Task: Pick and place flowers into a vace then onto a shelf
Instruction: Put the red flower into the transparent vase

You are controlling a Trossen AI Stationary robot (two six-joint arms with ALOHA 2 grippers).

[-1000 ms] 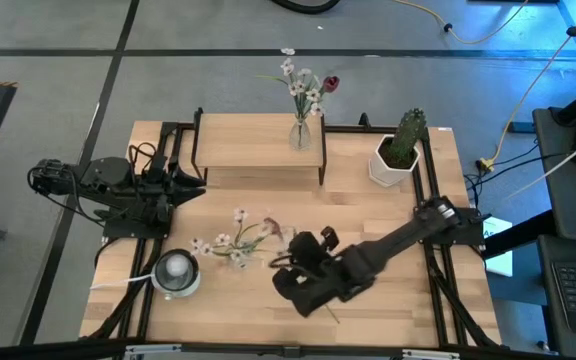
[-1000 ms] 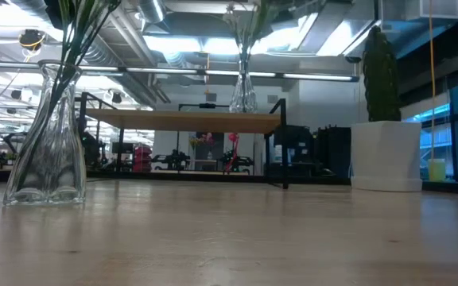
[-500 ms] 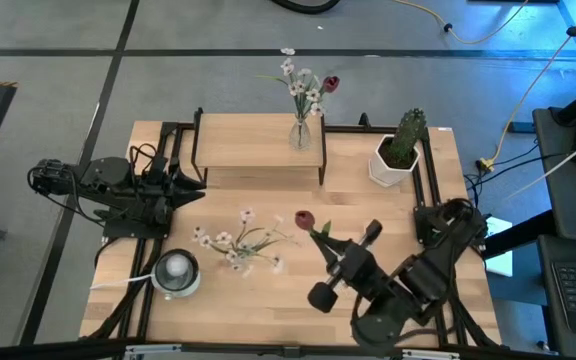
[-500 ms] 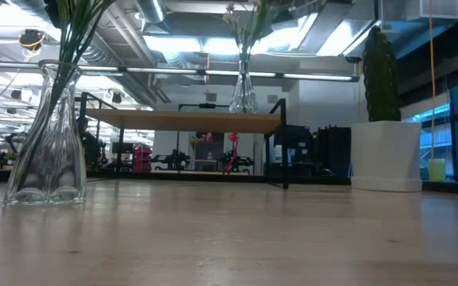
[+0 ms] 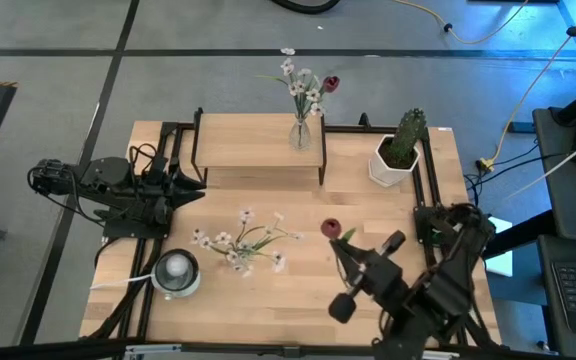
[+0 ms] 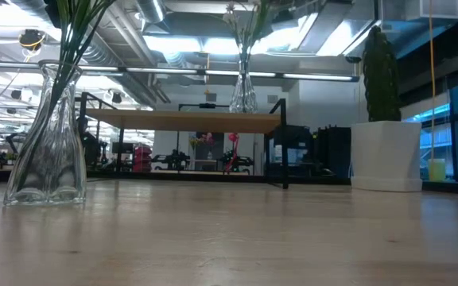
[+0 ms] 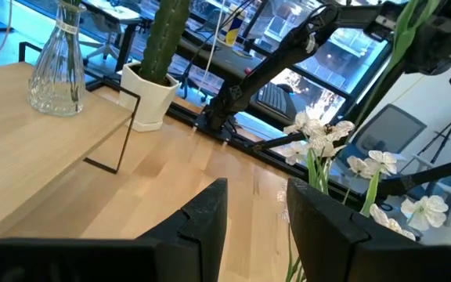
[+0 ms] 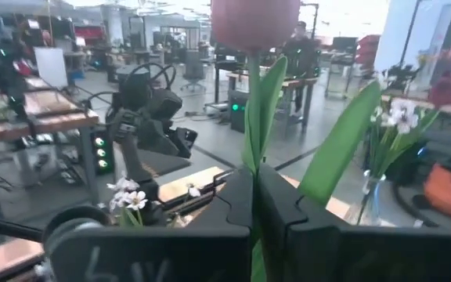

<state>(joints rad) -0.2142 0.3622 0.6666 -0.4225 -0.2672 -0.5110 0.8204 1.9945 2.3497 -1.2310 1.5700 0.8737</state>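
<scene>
Counting from my near edge: one right gripper [image 5: 345, 243] clenched on a single red-bud flower [image 5: 331, 229], lifted over the table's [image 5: 368, 215] right half; its stem is visible between the fingers [image 8: 233, 205] in the right wrist view. One glass vase [image 5: 177, 272] stands at the near left, its base cut off from above. In it I see one loose bunch of white-blossom stems [image 5: 240, 240] standing upright. My left gripper [image 5: 190, 190] waits at the left edge, jaws parted and holding nothing. Farther back sits one shelf [image 5: 258, 142] carrying a second vase [image 5: 301, 131] with flowers in it, and one cactus [image 5: 404, 140] in a white pot. I can read no writing anywhere.
</scene>
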